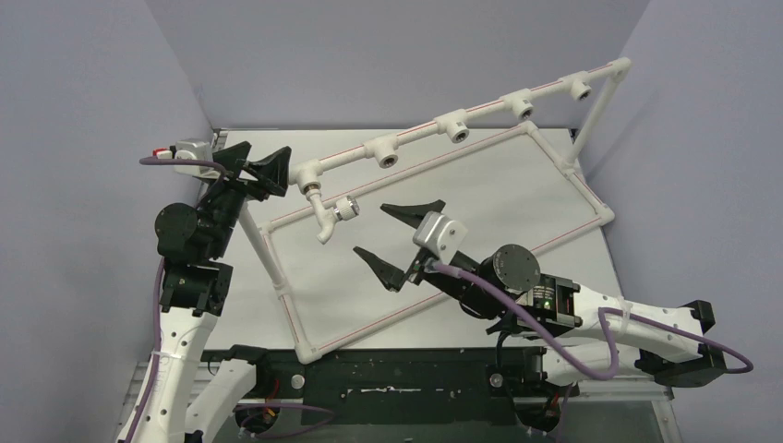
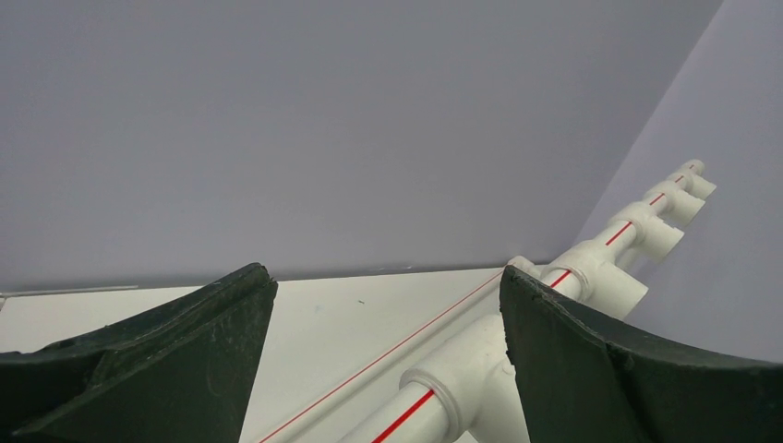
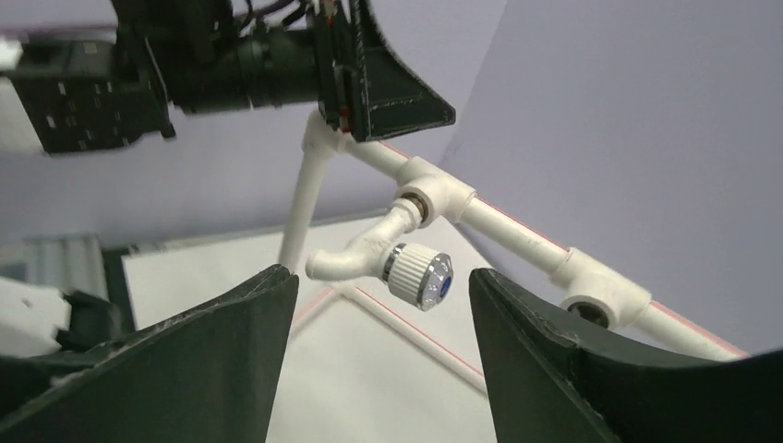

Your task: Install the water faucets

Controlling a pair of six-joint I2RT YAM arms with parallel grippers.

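Observation:
A small white faucet (image 1: 330,215) with a ribbed knob (image 1: 346,208) hangs from the leftmost tee socket (image 1: 309,175) of the white pipe frame (image 1: 420,135). In the right wrist view the faucet (image 3: 369,251) shows its brass thread in the tee (image 3: 434,197) and its silvery knob with blue centre (image 3: 420,275). My right gripper (image 1: 397,242) is open and empty, a short way right of the faucet. My left gripper (image 1: 260,166) is open and empty, its jaws at the left end of the top pipe (image 2: 434,399).
Further empty tee sockets (image 1: 454,126) sit along the raised top pipe. The frame's rectangular base (image 1: 443,295) lies on the white table. Grey walls close in the back and sides.

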